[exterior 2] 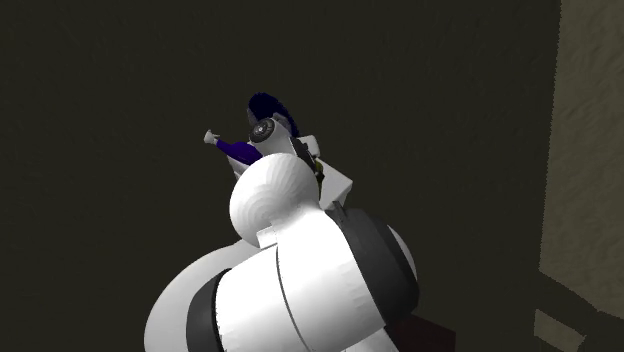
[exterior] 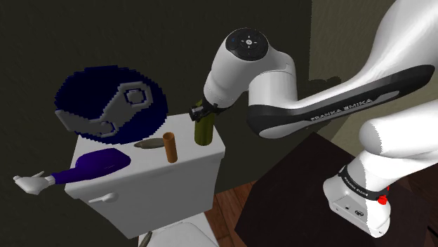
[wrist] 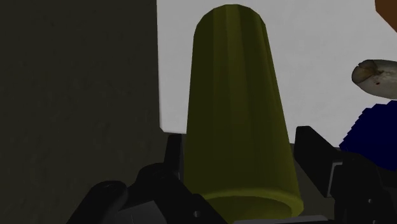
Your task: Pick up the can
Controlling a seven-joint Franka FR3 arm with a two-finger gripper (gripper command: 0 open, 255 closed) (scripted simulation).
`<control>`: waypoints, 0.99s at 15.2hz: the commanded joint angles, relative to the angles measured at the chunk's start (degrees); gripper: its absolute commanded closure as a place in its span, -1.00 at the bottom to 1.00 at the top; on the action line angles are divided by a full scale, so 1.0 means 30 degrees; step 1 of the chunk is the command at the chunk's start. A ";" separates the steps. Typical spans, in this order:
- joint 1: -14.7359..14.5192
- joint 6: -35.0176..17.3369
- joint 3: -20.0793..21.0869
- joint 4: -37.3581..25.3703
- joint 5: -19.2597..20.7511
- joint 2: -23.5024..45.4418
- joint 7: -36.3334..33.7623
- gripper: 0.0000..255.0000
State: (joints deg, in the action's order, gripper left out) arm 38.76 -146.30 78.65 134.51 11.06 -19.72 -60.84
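The olive-green cylindrical can (exterior: 204, 132) is between the open fingers of the all-black gripper (exterior: 202, 112), not yet grasped. The can is standing upright at the right end of the white tank lid (exterior: 193, 156), right of a brown upright cylinder (exterior: 170, 147).

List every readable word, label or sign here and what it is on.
"FRANKA EMIKA": dark band on the arm.
Lettering on the lower black ring: too small to read.
Grey emblem without letters: dark blue disc.
Olive can: no label.
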 commanded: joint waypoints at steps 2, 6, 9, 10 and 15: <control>0.0006 0.0006 0.0030 0.0021 -0.0003 0.0014 -0.0001 1.00; -0.1052 0.0697 -0.1127 -0.0327 -0.0354 -0.0133 0.0512 1.00; -0.2011 0.1382 -0.2191 -0.0669 -0.0774 -0.0368 0.1056 1.00; -0.2288 0.1611 -0.2508 -0.0791 -0.0912 -0.0452 0.1235 1.00; -0.3417 0.2764 -0.3864 -0.1464 -0.1538 -0.0874 0.2080 1.00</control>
State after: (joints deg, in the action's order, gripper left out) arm 29.36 -138.75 68.12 130.51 6.92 -22.00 -55.26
